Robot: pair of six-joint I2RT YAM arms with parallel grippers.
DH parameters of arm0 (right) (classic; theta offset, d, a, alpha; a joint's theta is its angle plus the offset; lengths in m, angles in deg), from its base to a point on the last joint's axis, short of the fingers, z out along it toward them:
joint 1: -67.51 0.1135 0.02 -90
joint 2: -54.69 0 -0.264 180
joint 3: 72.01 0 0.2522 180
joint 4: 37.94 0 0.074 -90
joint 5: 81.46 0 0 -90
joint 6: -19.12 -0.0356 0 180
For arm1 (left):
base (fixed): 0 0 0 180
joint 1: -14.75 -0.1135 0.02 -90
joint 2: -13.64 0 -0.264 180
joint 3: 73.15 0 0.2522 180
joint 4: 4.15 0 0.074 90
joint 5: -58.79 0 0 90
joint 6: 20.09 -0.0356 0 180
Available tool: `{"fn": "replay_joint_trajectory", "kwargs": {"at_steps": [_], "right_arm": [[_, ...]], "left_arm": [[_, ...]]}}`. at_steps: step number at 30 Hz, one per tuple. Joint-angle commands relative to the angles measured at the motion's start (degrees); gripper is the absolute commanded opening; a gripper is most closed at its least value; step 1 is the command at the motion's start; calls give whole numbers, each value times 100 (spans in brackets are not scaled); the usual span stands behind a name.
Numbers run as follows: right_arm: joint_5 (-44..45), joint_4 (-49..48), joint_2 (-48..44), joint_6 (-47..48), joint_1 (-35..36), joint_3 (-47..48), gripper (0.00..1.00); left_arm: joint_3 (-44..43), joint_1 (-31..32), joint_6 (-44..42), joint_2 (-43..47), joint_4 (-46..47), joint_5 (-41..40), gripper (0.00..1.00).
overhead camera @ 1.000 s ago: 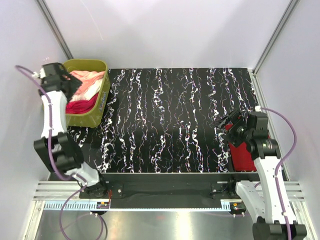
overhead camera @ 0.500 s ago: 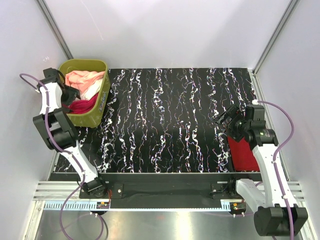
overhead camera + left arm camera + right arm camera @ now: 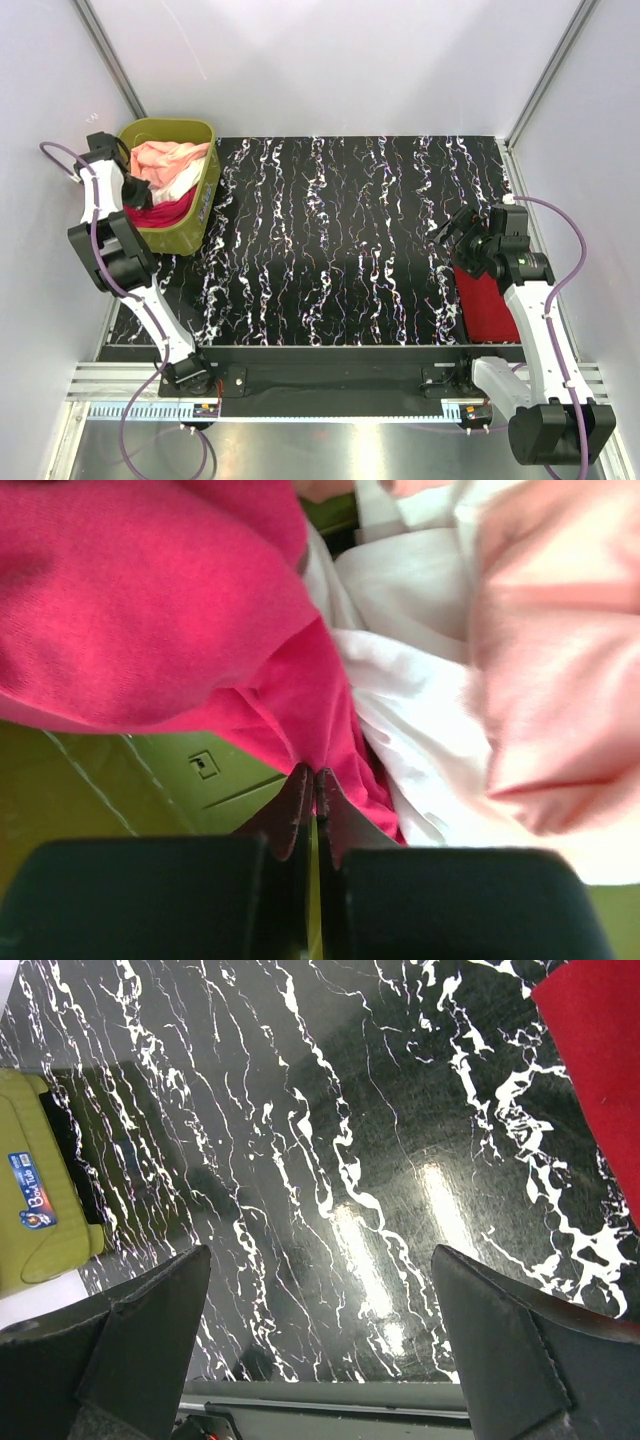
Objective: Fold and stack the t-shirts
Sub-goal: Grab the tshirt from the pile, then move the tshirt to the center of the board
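In the olive-green tub [image 3: 207,190] at the back left lie three t-shirts: a peach-pink one [image 3: 165,155] on top, a white one [image 3: 187,180] and a hot pink one [image 3: 165,212]. My left gripper [image 3: 133,190] reaches into the tub. In the left wrist view it [image 3: 315,775] is shut, with a fold of the hot pink t-shirt [image 3: 150,600] pinched at its tips, beside the white [image 3: 420,590] and peach-pink [image 3: 560,660] cloth. A darker red t-shirt [image 3: 487,305] lies folded at the table's right edge. Beside it my right gripper [image 3: 452,238] hangs open and empty over the table [image 3: 320,1310].
The black marbled table top [image 3: 340,240] stretches between the tub and the red t-shirt [image 3: 600,1050]. Grey walls and metal frame posts close in the back and sides. The tub's side with a blue sticker [image 3: 40,1210] shows in the right wrist view.
My left gripper has dropped into the tub and shut on the hot pink cloth. The right arm has drawn slightly back, still open.
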Motion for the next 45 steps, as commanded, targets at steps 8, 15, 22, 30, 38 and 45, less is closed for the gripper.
{"fn": "replay_joint_trajectory", "kwargs": {"at_steps": [8, 15, 22, 30, 38, 45], "right_arm": [[-273, -193, -12, 304, 18, 263, 100], [-133, -113, -100, 435, 501, 298, 100], [-53, -157, -136, 471, 897, 289, 100], [-132, -210, -171, 286, 1126, 149, 100], [-256, -193, -268, 163, 1231, -9, 100], [-361, -246, -171, 154, 1372, 61, 100]], "left_arm": [[-1401, 600, -532, 1118, -81, -527, 0], [-2464, 987, -760, 1715, 287, -721, 0], [-3080, 1497, -1305, 2690, 1524, -853, 0], [-3722, 1524, -1447, 3413, 2326, -511, 0], [-3278, 1645, 122, 3721, 2704, 1068, 0], [-1574, 4636, -873, 3659, 1625, 572, 0]]}}
